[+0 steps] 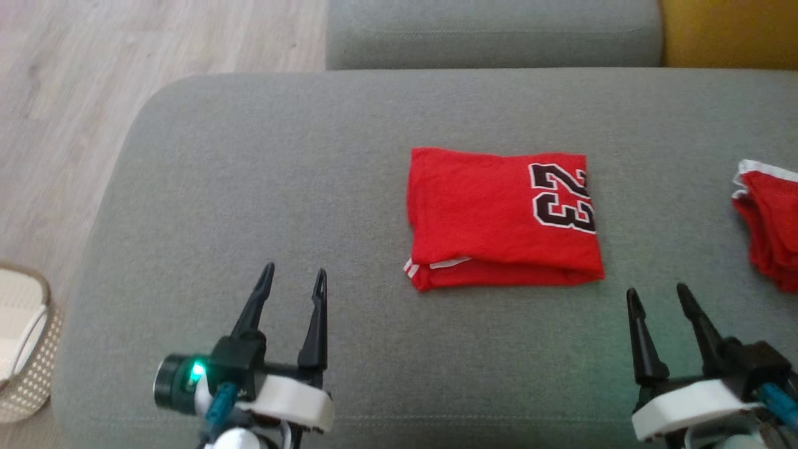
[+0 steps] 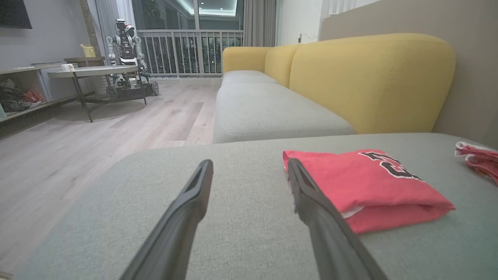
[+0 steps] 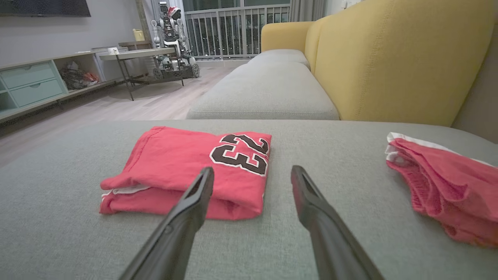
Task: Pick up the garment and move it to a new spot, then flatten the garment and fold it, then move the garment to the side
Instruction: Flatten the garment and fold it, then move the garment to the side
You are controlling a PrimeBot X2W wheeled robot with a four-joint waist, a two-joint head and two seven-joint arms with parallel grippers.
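The folded red garment (image 1: 499,218) lies flat on the grey sofa cushion (image 1: 249,187), its number facing up. Nearer, the left hand (image 1: 294,269) and right hand (image 1: 658,290) hover either side of it, fingers apart, holding nothing. Another red garment (image 1: 770,218) sits further right.

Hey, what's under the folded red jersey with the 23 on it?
The folded red jersey lies flat on the grey cushion. At its near edge, its own lower layers and a strip of white trim peek out. Anything between the folds or beneath them is covered.
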